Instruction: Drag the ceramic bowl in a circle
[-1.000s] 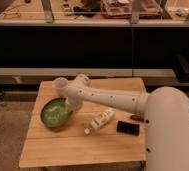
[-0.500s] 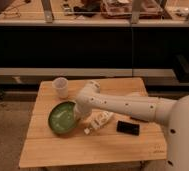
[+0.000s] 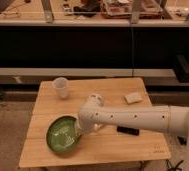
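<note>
Glazed green ceramic bowl, round and shallow, sits at the wooden counter's front left. Pincer seems to touch its right rim; its opening cannot be told. White cup stands behind.

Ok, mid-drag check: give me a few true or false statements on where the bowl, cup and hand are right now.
1. The green bowl sits near the front left corner of the wooden table. True.
2. The white cup is inside the bowl. False: it stands apart, near the table's back left edge.
3. The hand is at the bowl's right rim. True.
4. The dark flat object lies left of the bowl. False: it lies to the right, past the arm.
5. The bowl is upside down. False: its green inside faces up.
</note>
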Controlling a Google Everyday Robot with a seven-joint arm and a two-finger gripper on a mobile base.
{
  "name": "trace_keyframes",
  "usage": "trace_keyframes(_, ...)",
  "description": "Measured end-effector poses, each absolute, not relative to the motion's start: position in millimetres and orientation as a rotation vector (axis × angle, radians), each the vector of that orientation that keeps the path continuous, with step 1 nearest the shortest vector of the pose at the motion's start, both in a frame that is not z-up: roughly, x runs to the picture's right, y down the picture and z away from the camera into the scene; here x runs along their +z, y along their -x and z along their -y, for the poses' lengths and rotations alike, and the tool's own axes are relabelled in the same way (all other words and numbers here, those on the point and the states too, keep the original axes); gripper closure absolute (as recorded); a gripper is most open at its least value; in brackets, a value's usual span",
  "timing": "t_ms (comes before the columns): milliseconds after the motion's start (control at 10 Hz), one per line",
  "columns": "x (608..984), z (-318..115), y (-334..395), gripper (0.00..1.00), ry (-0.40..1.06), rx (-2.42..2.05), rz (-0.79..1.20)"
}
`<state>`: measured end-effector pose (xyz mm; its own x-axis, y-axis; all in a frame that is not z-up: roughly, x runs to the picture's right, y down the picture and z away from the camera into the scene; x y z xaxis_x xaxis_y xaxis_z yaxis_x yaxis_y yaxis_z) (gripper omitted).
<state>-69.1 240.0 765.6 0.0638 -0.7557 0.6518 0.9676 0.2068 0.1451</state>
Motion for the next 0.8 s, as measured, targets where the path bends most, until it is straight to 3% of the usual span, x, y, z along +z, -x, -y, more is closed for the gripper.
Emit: trace_keyframes(800,737.8,-277.4,172.1,0.83,0.346,-1.583,0.888)
